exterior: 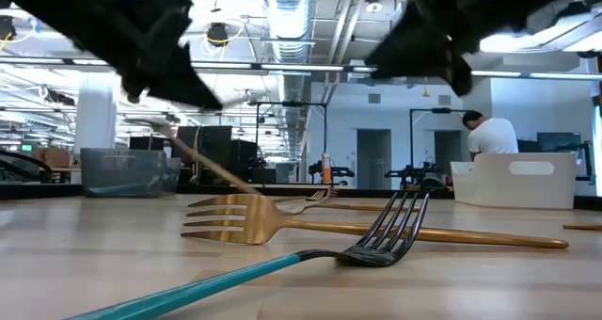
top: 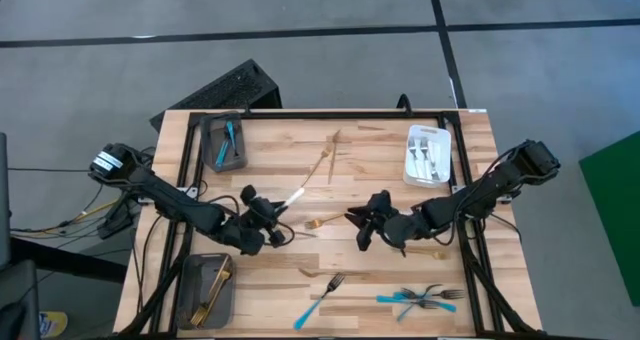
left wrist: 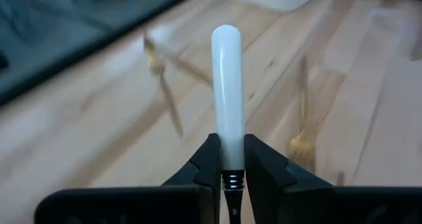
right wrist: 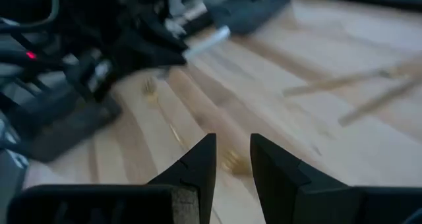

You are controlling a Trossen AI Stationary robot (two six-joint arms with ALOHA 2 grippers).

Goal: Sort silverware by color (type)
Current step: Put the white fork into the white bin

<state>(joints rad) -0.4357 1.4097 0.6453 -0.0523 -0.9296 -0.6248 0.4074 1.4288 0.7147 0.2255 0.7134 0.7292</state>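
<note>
Between left end effector (left wrist: 226,163) fingers, white-handled utensil (left wrist: 227,92).

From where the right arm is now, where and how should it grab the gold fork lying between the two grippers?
Take the gold fork at mid-handle, coming straight down from above. It lies flat on the table, tines toward the left gripper, which holds a white-handled utensil. The right gripper is open beside the handle end; its fingers should straddle the thin handle crosswise.

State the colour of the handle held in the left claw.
White handle, clamped in the left claw; clearest in the left wrist view.
</note>
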